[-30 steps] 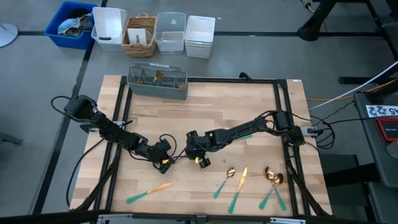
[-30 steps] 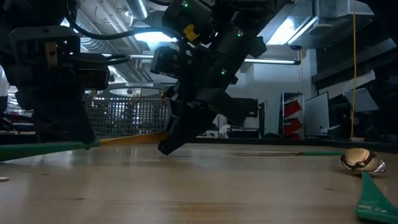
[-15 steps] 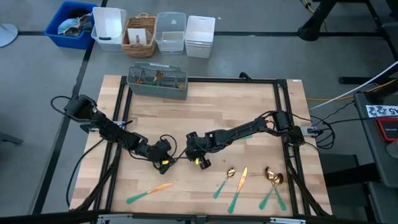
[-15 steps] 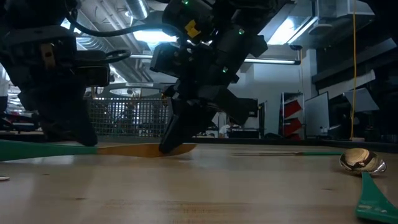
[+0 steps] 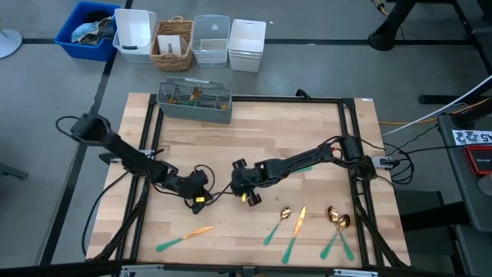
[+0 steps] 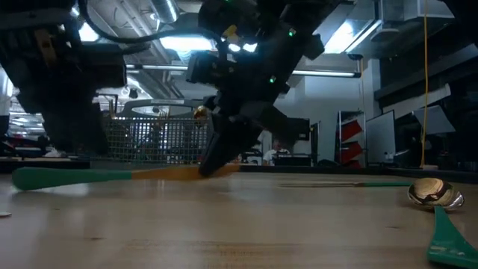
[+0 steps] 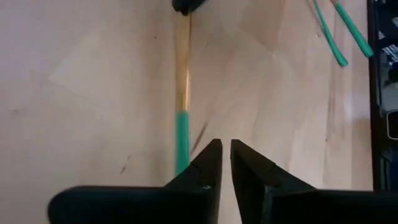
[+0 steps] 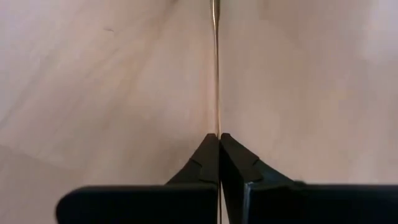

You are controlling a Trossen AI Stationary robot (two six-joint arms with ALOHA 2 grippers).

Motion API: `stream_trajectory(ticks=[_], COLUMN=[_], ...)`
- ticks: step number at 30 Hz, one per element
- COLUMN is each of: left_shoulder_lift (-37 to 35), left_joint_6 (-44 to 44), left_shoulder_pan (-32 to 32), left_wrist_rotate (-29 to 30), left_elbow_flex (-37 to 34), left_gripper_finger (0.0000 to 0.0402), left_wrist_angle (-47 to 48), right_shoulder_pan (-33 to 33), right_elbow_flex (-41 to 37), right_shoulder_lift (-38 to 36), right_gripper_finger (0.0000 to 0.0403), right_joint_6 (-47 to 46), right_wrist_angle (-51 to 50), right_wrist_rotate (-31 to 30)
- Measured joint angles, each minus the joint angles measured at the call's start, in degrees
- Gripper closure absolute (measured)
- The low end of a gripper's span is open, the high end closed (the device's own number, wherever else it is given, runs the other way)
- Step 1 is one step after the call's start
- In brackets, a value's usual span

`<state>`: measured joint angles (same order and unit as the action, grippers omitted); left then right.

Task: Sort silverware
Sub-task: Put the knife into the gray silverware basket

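A knife with a gold blade [image 6: 168, 172] and a teal handle [image 6: 71, 177] stretches between my two grippers at the middle of the wooden table. My right gripper [image 5: 241, 192] is shut on the blade's end. My left gripper [image 5: 201, 200] hovers over the handle [image 7: 181, 137] with only a narrow gap between its fingertips [image 7: 225, 144] and nothing in it. The handle passes beside and below its fingers. More silverware lies along the near edge: a knife [image 5: 184, 237], a spoon [image 5: 277, 223], another knife [image 5: 296, 229] and two spoons [image 5: 337, 225]. My right gripper pinches the gold blade [image 8: 216, 121] between its two fingers, near the blade's free end. In the right wrist view the blade shows edge-on and runs straight away from the fingertips. The fingers slant down from the table's right. Whether the low handle end touches the wood, I cannot tell.
A grey wire caddy [image 5: 194, 100] stands at the table's far edge. Beyond it on the floor are a blue bin [image 5: 86, 29], a wicker basket [image 5: 173, 45] and white tubs [image 5: 246, 45]. A black frame rail [image 5: 350, 146] borders the board.
My left gripper has let go of the knife's teal handle and risen off it toward the table's left, so the handle's free end now shows bare. The knife stays with my right gripper, which has kept its place on the blade.
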<state>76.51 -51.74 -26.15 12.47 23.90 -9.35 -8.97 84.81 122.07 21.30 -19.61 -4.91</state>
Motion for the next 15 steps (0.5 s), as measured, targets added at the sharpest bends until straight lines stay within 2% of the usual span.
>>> stream_trajectory(ticks=[3,10,15], left_shoulder_lift=[-6.3,-22.6,-32.8], left_joint_6=[1.0,2.5,1.6], left_shoulder_pan=[-0.2,-1.7,-3.0], left_wrist_rotate=[2.7,12.0,16.5], left_elbow_flex=[0.0,0.0,0.0], left_gripper_finger=[0.0397,0.0399,0.0399], left_wrist_angle=[5.9,21.3,31.0], right_shoulder_pan=[0.0,0.1,1.4], right_elbow_flex=[1.4,8.1,14.3], right_shoulder_lift=[-0.6,-0.8,-0.8], right_gripper_finger=[0.04,0.0401,0.0401], right_joint_6=[0.1,5.8,10.7], right_wrist_angle=[-4.9,-14.2,-20.1], right_wrist_rotate=[-3.3,-14.4,-21.7])
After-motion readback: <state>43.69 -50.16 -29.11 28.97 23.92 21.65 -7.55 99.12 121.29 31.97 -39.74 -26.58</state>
